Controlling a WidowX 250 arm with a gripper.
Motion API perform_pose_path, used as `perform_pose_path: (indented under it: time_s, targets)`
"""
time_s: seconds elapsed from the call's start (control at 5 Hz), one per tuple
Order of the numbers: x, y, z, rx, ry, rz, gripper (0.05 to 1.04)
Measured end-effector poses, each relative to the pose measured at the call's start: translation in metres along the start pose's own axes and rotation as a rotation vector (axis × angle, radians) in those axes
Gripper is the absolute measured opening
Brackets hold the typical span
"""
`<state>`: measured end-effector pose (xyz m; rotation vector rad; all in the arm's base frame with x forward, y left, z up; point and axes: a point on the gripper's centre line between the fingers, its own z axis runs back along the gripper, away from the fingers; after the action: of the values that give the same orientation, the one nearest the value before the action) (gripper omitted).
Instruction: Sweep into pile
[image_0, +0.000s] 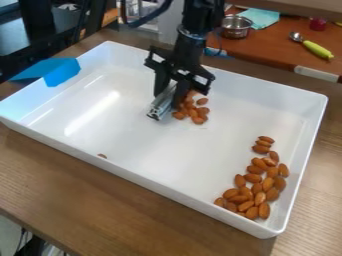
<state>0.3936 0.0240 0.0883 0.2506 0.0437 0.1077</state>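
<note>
Listing from the left: one blue piece (61, 72), on the tray rim, well to the left of the pincer (169, 99). One white tray (100, 120), extending on all sides of the pincer. One stray almond (102, 156), left of the pincer and nearer the camera, apart from the rest. One silvery metal tool (157, 108), low in the pincer, which appears clamped on it. One small cluster of almonds (198, 113), just right of the pincer. One metal pot (235, 27), on the counter beyond the pincer, to its right. One main heap of almonds (257, 187), well apart from the pincer, toward the near right corner. Step in hand, as judged: gathering, unfinished. Next move called for: tool kept low on the cluster's left side, then a push rightward and nearward into the heap; the stray probably needs its own pass.
</note>
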Motion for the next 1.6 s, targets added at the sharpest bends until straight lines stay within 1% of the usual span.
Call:
perform_pose_path:
  time_s: [0.4,0.6,0.8,1.0,1.2,1.4,1.6]
  targets:
    - [-0.013,-0.041,0.009,-0.053,0.039,-0.08,0.38]
    - [-0.019,-0.062,0.013,-0.072,0.04,-0.115,0.38]
    - [-0.025,-0.075,0.015,-0.079,0.024,-0.136,0.38]
    - [-0.031,-0.094,0.018,-0.08,-0.004,-0.172,0.38]
    - [-0.038,-0.108,0.02,-0.08,-0.013,-0.215,0.38]
    - [-0.05,-0.124,0.025,-0.101,-0.008,-0.253,0.38]
    - [-0.059,-0.132,0.027,-0.143,0.026,-0.302,0.38]
